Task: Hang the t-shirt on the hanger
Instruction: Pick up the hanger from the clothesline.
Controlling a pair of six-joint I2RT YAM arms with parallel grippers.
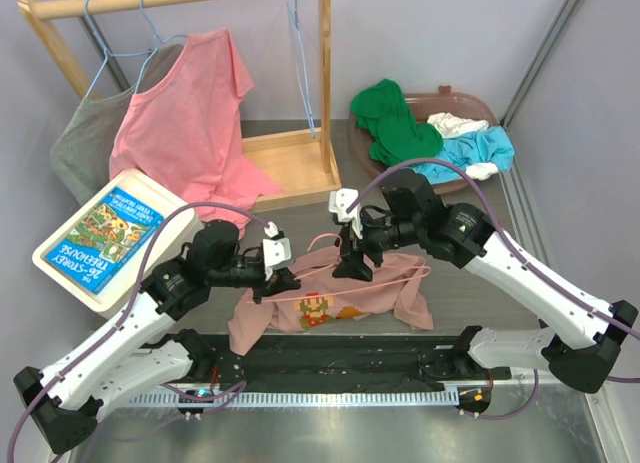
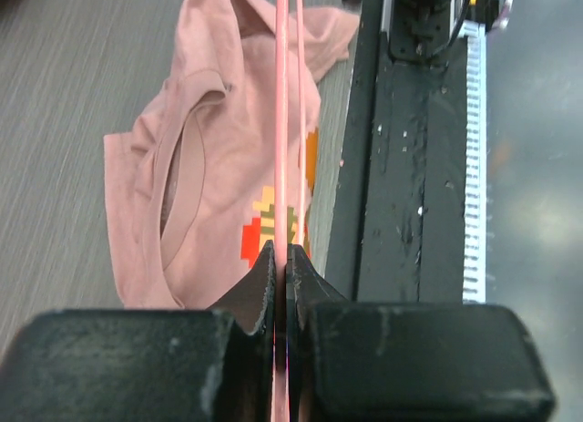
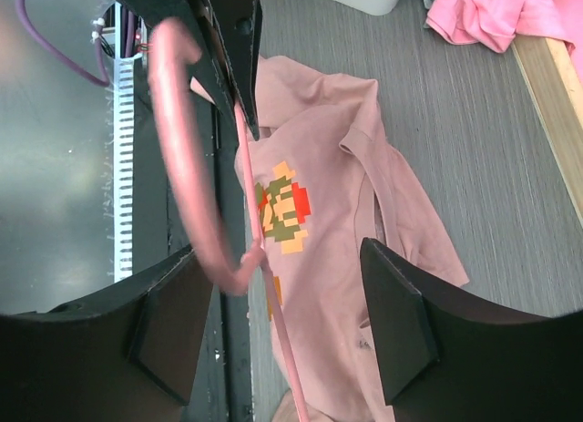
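Note:
The mauve-pink t-shirt lies crumpled on the table, its pixel-art print facing up. My left gripper is shut on the thin salmon-pink hanger, and the wire runs straight out between its closed jaws above the t-shirt. My right gripper hovers over the shirt with its jaws open. The hanger's hook curves down between the right fingers, close to the left one, and neither pad presses on it. The left gripper's black fingers show at the upper left of the right wrist view.
A wooden rack at the back left holds a coral-pink shirt, a grey shirt and light blue hangers. A white box with a book sits left. A brown basket holds clothes at back right. A black mat lines the near edge.

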